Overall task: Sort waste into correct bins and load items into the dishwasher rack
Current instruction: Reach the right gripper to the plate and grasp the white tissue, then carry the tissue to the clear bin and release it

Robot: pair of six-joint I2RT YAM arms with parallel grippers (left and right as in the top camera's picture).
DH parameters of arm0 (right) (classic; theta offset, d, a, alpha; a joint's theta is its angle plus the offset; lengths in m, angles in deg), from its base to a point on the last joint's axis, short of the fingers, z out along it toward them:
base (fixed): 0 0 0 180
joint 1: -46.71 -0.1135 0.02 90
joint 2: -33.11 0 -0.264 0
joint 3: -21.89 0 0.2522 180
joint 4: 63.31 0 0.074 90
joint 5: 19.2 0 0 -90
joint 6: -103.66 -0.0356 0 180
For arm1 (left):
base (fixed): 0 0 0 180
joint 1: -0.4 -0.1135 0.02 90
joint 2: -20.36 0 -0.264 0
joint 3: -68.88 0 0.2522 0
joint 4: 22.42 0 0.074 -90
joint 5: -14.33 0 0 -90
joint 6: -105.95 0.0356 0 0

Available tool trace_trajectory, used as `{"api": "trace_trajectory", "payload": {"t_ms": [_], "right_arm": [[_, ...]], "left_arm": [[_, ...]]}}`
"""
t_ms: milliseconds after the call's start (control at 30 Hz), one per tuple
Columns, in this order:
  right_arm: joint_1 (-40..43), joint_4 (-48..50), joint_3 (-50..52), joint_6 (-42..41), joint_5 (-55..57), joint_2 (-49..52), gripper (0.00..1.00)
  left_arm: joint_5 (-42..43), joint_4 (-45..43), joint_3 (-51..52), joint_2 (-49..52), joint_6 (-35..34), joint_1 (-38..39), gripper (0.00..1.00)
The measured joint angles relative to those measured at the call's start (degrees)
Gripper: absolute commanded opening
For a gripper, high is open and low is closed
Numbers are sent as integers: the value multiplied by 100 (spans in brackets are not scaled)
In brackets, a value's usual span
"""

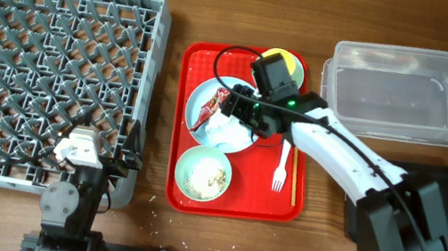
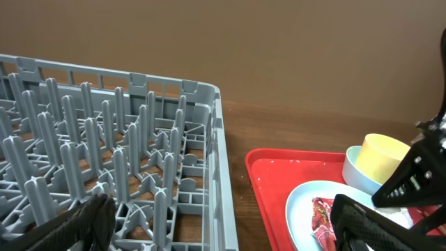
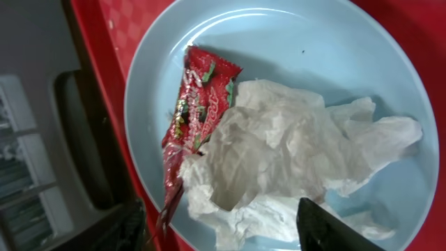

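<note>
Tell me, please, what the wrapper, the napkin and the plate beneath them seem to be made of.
The wrapper: likely thin plastic or foil film, glossy red print, sharp crinkles. The napkin: soft tissue paper, matte white, loose crumpled folds. The plate: probably plastic or melamine, though glazed ceramic is possible; smooth pale-blue surface with a soft sheen.

The right arm (image 1: 337, 152) is white with black joints.

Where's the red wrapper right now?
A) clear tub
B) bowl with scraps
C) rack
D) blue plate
D: the wrapper lies on the plate, up against the napkin.
</note>
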Motion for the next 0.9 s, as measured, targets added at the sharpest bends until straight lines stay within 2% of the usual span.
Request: {"api": "trace_trajectory", "payload": {"t_ms": [100, 133, 233, 300, 333, 600, 767, 900], "right_arm": [[-170, 55, 0, 0, 273, 140, 67], [-210, 52, 0, 0, 404, 179, 64], [-269, 35, 0, 37, 769, 243, 34], [-267, 63, 0, 66, 901, 264, 8], [-267, 76, 0, 81, 940, 267, 4], [-227, -240, -33, 345, 951, 57, 4], [175, -420, -114, 811, 999, -1556, 4], [1016, -1040, -214, 1027, 1714, -2638, 4]], "left_arm": [[0, 0, 0, 0, 0, 0, 100], [0, 0, 0, -2, 0, 0, 100], [0, 0, 0, 0, 0, 0, 100], [0, 0, 0, 0, 0, 0, 100], [0, 0, 0, 0, 0, 0, 100], [0, 0, 0, -2, 0, 0, 100], [0, 0, 0, 0, 0, 0, 100], [0, 0, 0, 0, 0, 0, 100]]}}
